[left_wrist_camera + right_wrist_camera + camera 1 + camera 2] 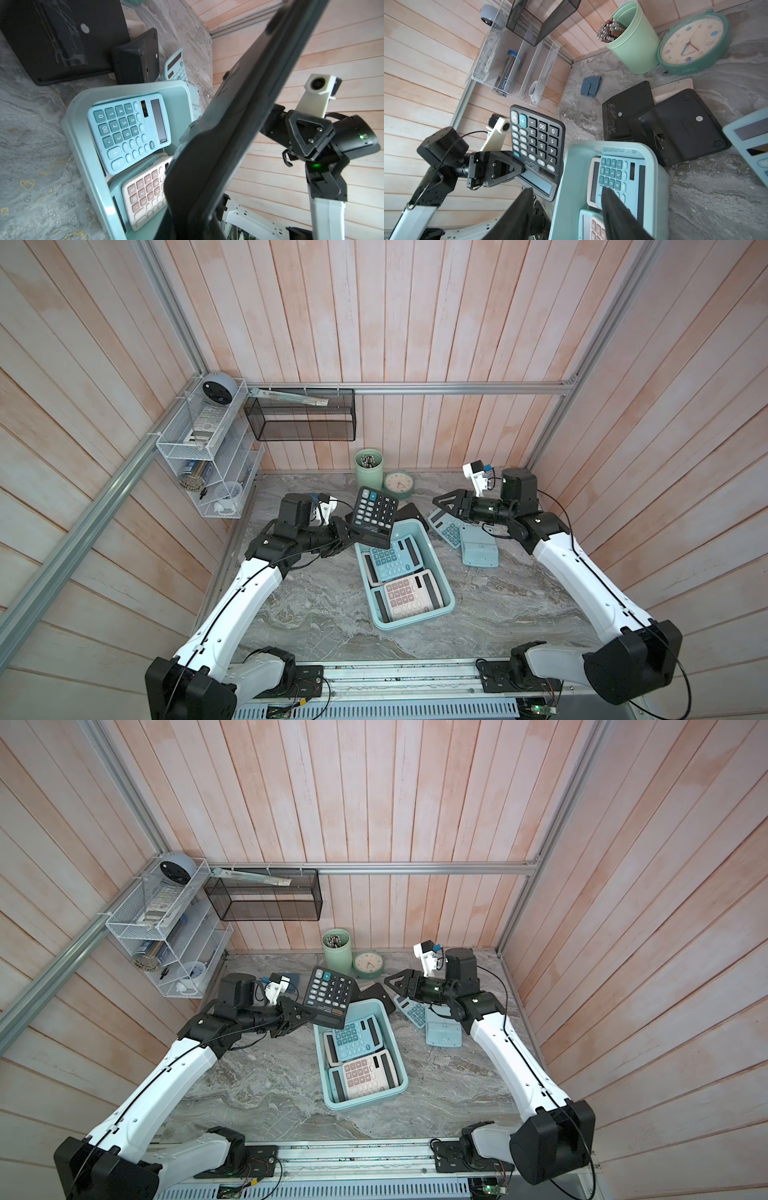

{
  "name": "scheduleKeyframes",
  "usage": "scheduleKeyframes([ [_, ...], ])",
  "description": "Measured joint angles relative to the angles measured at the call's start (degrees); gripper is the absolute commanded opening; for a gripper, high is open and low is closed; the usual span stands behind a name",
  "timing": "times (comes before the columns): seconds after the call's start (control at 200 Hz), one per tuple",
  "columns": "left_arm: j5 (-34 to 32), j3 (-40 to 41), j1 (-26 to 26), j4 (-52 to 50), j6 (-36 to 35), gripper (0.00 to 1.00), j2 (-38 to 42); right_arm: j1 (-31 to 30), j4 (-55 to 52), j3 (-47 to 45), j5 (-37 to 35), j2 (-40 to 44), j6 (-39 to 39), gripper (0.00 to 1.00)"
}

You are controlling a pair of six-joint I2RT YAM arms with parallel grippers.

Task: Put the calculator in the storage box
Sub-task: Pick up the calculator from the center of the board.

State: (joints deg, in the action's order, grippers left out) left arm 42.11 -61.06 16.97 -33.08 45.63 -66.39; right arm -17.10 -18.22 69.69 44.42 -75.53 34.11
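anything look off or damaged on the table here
Yes. Behind the storage box, a face-down black calculator rests askew on a second black calculator, also face down. The lower back is scratched; the upper has a jagged gap like broken plastic. A light blue calculator lies face down right of the box.

Pale pink plank walls [415, 323], aluminium frame rails [457, 388], grey marbled tabletop [311, 614].

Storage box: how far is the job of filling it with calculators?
Done: a blue calculator and a pink calculator lie in the storage box. In hand: the left gripper holds a black calculator in the air at the box's far corner; the right gripper is open and empty. Left: it must go in; more calculators lie on the table.
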Motion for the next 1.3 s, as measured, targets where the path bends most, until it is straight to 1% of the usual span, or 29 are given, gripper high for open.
scheduleKeyframes([
  [0.215, 5.49, 1.57, -0.04, 0.15, 0.04, 0.0, -0.13, -0.02, -3.69, 3.89, 4.81, -5.75, -3.8, 0.61],
  [0.27, 6.32, 2.1, -0.04, 0.11, 0.04, 0.0, -0.26, -0.17, -4.28, 5.44, 6.19, -7.37, -4.44, 0.63],
  [0.335, 7.32, 2.49, -0.04, 0.09, 0.04, 0.0, -0.48, -0.57, -5.03, 7.56, 7.67, -9.25, -5.46, 0.68],
  [0.415, 8.63, 2.82, -0.04, 0.17, 0.04, 0.0, -0.59, -1.49, -6.47, 10.67, 9.29, -11.5, -7.39, 0.69],
  [0.56, 10.25, 3.89, -0.04, 1.18, 0.11, 0.0, -0.61, -3.43, -12.5, 18.91, 11.1, -17.0, -13.77, 0.7],
  [0.71, 11.06, 5.11, -0.04, 1.57, 0.44, 0.0, -1.03, -4.76, -20.13, 25.4, 11.19, -21.92, -20.96, 0.7],
  [0.84, 11.52, 5.57, -0.04, 1.84, 0.48, 0.0, -1.22, -6.27, -26.38, 29.2, 11.65, -25.53, -26.36, 0.69],
  [1.06, 11.98, 5.6, 0.11, 2.29, 0.48, 0.0, -1.44, -10.69, -35.47, 35.8, 12.09, -31.45, -33.83, 0.65],
  [1.15, 12.15, 5.6, 0.39, 2.45, 0.48, 0.0, -1.44, -10.99, -38.05, 37.7, 12.61, -32.83, -36.0, 0.63],
  [1.3, 13.14, 5.6, 0.61, 2.58, 0.48, 0.0, -1.51, -10.95, -40.87, 38.23, 14.84, -33.18, -38.95, 0.58],
])
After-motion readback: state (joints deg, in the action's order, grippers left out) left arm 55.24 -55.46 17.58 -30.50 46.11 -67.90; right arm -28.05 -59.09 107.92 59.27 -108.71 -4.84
